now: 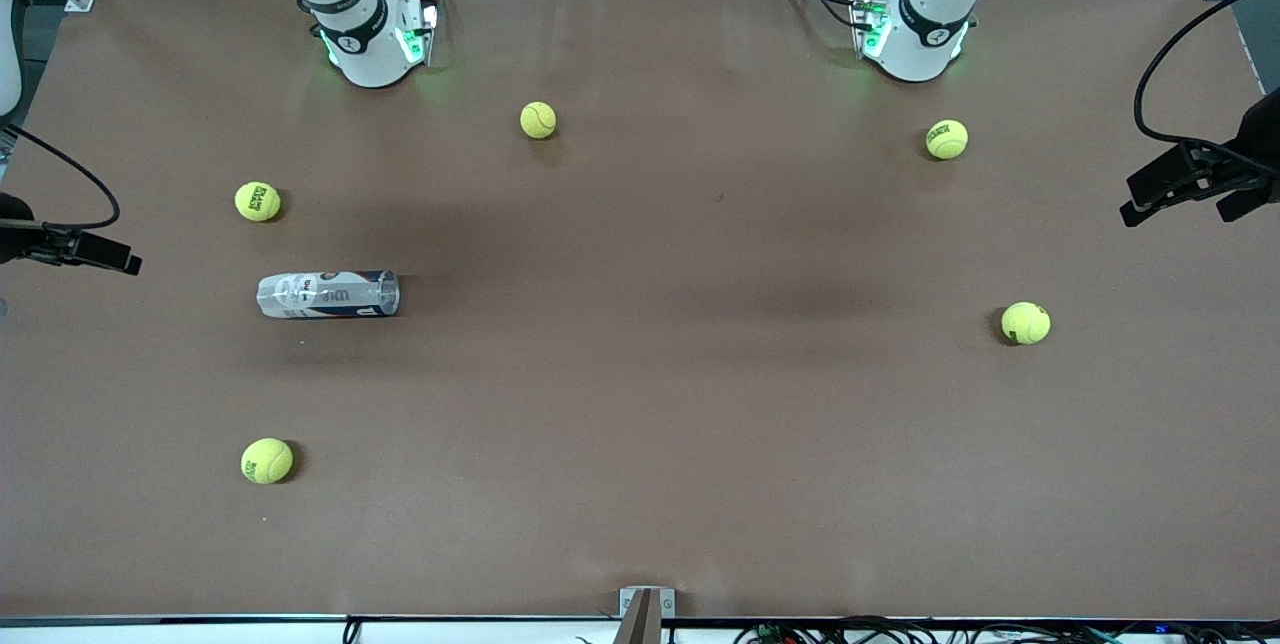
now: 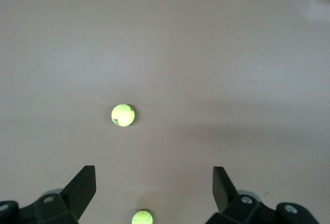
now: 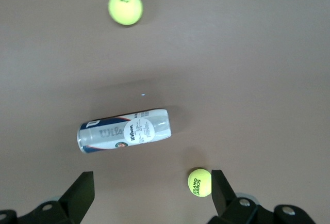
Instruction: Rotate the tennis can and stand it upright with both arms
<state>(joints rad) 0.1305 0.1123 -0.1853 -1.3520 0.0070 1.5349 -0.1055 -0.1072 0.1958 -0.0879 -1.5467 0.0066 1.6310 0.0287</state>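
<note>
1. Two grippers hang high over the table [image 1: 640,524], neither touching anything: the right gripper [image 3: 152,193] is spread wide above the tennis can [image 3: 124,131], and the left gripper [image 2: 154,193] is equally wide over two balls at its own end
2. The tennis can [image 1: 328,294] lies on its side toward the right arm's end of the table, its long axis running along the table's length, with one ball [image 1: 258,201] farther from the front camera and another ball [image 1: 267,460] nearer
3. The step in hand looks like the first approach, so the right gripper should come down squarely over the can's middle, fingers across the round body, not along it
4. The clear plastic is probably light and slippery; a gentle, centred squeeze should stop it rolling or denting
5. A ball [image 3: 199,182] sits near the can in the right wrist view, so the descent should keep clear of it
6. The left arm is waiting; it likely needs to travel across to steady one end during the tilt
</note>
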